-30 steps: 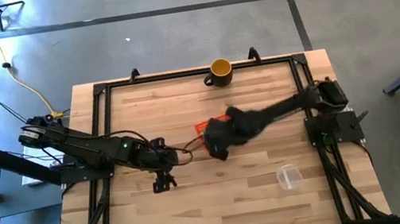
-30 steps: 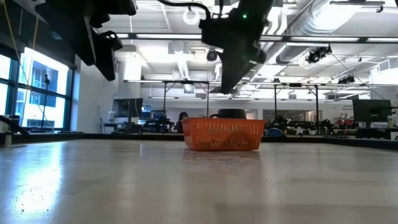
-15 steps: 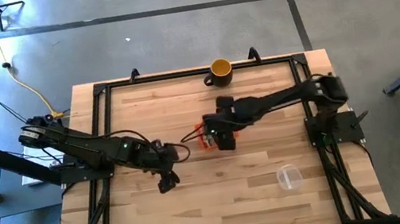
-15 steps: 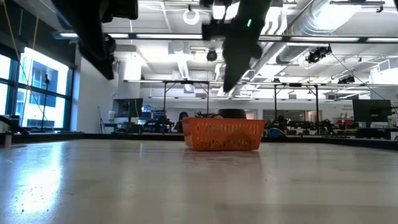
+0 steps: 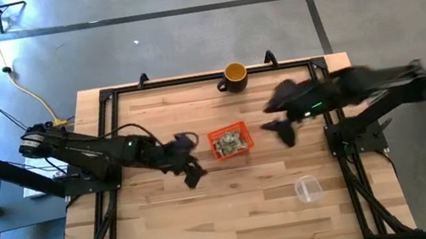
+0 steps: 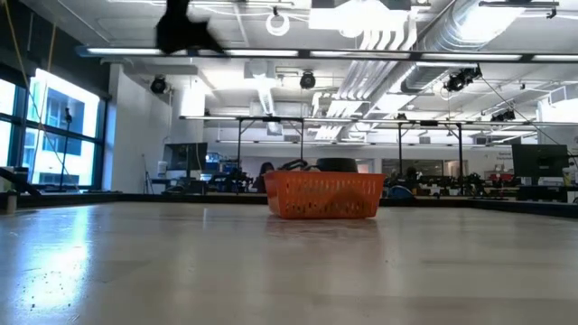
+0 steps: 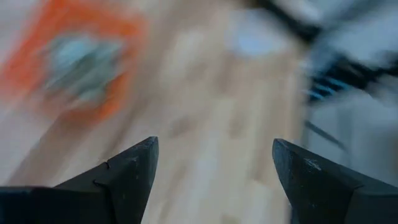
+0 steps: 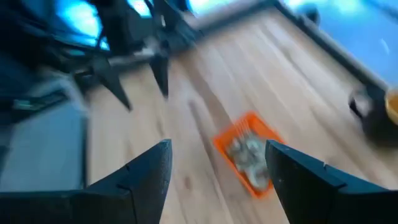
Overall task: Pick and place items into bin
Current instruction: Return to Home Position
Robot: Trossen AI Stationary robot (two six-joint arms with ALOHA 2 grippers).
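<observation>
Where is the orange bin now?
In the high view, the orange bin sits near the middle of the table, between the left gripper and the right gripper, touching neither.

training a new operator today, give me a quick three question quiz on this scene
1. True or false: the packets lie inside the orange basket.
2. The left claw and right claw are: A) open and empty, B) shut on packets, C) down inside the basket.
3. Fill in: the clear cup stands on the ___ arm's side of the table.
Key: 1 true; 2 A; 3 right.
</observation>
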